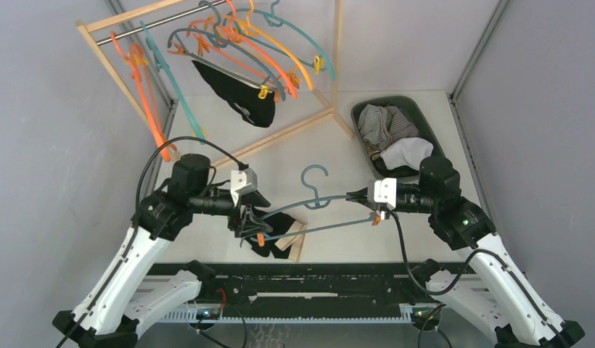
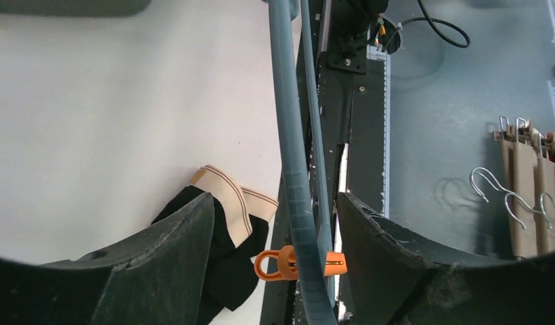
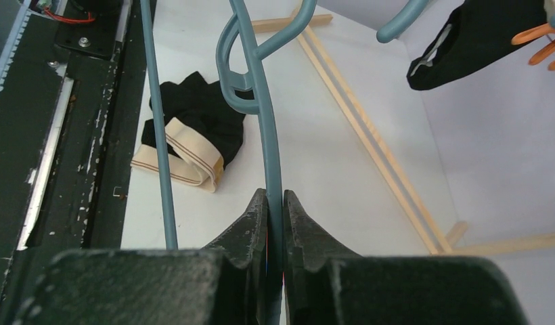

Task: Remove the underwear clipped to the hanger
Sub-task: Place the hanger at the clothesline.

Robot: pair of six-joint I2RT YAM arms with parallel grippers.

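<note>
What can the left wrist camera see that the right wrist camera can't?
Only left wrist: the orange clip on the held hanger, inside the open left pincer, and metal hooks off to the side. Only right wrist: the right pincer shut on the hanger, the wooden rack, and hanging black underwear. Both: the hanger and the tan-banded black underwear lying on the table.

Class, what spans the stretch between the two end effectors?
The overhead view shows a blue-grey hanger: right end effector shut on one end, open left end effector straddling the other, by an orange clip.
</note>
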